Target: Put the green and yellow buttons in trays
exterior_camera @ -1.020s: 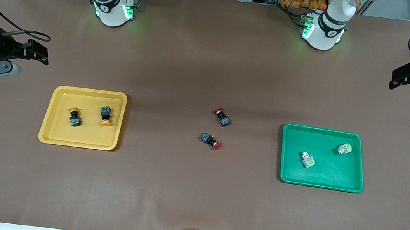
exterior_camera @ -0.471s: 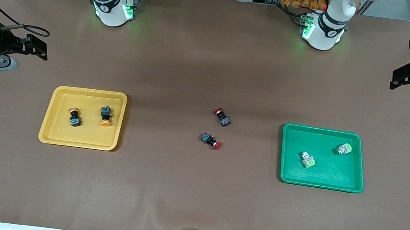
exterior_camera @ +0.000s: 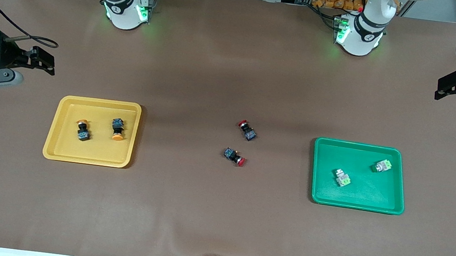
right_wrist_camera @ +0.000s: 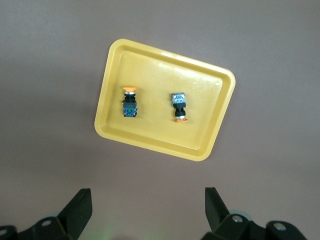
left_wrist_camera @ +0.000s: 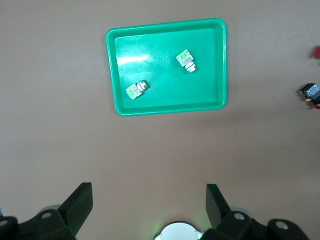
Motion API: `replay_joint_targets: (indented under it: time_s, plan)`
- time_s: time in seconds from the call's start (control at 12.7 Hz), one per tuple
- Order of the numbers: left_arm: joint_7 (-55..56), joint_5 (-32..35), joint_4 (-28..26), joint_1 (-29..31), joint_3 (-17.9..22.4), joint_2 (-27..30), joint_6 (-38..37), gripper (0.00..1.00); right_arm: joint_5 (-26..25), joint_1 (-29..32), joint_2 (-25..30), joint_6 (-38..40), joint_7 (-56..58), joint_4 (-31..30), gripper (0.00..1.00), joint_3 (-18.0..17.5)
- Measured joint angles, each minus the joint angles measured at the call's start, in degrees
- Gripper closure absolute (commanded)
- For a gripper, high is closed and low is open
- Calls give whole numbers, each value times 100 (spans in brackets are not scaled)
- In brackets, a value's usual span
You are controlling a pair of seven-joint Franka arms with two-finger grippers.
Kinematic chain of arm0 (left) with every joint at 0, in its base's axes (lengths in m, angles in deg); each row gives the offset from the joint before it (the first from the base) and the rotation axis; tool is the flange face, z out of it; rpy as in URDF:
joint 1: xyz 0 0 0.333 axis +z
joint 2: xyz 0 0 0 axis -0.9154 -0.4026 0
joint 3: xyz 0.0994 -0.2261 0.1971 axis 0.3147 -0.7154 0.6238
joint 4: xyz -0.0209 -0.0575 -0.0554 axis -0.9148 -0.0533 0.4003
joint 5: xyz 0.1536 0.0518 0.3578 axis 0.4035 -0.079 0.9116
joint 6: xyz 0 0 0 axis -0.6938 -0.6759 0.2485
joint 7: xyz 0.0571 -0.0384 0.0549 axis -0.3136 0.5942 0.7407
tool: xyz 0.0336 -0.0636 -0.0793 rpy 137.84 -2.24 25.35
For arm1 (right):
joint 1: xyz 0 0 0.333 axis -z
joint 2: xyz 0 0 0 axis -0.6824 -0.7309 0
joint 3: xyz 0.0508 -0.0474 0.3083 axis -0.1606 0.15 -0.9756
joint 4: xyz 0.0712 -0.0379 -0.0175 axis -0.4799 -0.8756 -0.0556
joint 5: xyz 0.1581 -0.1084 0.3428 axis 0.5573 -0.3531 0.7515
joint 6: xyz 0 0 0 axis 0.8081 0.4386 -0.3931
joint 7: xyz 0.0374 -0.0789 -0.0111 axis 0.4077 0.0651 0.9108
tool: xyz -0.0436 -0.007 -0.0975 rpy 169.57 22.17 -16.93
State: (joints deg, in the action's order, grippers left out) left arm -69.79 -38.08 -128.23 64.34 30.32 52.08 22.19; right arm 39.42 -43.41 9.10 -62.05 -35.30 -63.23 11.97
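Note:
Two black buttons with orange-yellow caps [exterior_camera: 83, 130] [exterior_camera: 118, 129] lie in the yellow tray [exterior_camera: 96, 152] toward the right arm's end. Two whitish buttons with light-green ends [exterior_camera: 342, 178] [exterior_camera: 382, 165] lie in the green tray [exterior_camera: 368, 194] toward the left arm's end. My right gripper [exterior_camera: 46, 63] is open and empty, raised over bare table near the yellow tray [right_wrist_camera: 155, 122]. My left gripper [exterior_camera: 444, 85] is open and empty, raised over bare table near the green tray [left_wrist_camera: 165, 82]. The wrist views show each tray's buttons [right_wrist_camera: 129, 101] [right_wrist_camera: 179, 106] [left_wrist_camera: 136, 90] [left_wrist_camera: 186, 61].
Two black switches with red caps [exterior_camera: 247, 130] [exterior_camera: 234, 156] lie on the brown table between the trays. One also shows at the edge of the left wrist view [left_wrist_camera: 311, 92]. The arm bases stand along the table's edge farthest from the front camera.
The right gripper has shifted slightly above its end of the table and the left gripper has barely moved. Buttons, switches and trays lie where they were.

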Motion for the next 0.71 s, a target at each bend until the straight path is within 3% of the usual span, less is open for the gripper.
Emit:
replay_joint_targets:
  time_s: [0.71]
  plan:
    - [0, 0, 0, 7, 10, 0, 0, 0, 6, 221, 44, -30, -202, 152, 0, 9]
